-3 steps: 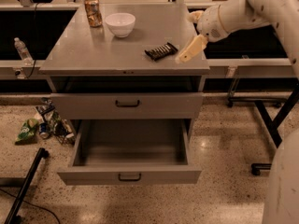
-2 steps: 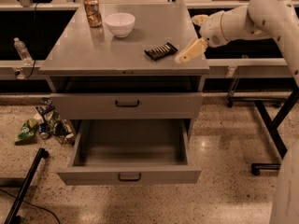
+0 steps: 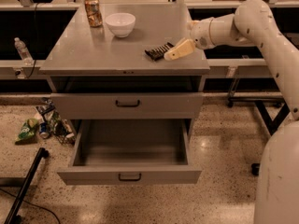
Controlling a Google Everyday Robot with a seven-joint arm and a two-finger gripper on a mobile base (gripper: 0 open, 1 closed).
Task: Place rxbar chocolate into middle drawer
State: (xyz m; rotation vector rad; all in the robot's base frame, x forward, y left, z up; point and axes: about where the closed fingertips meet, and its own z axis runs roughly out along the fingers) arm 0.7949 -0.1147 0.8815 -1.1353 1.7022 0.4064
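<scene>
The gripper hovers low over the table, near the edge where the arm reaches in. It is spread open. The bar lies flat on the table right at the gripper's tip, on its bowl side, apparently not lifted. Well below the gripper, the middle drawer stands pulled out and looks empty. The drawer seems ready; grasping, carrying and dropping the bar in are all left.
</scene>
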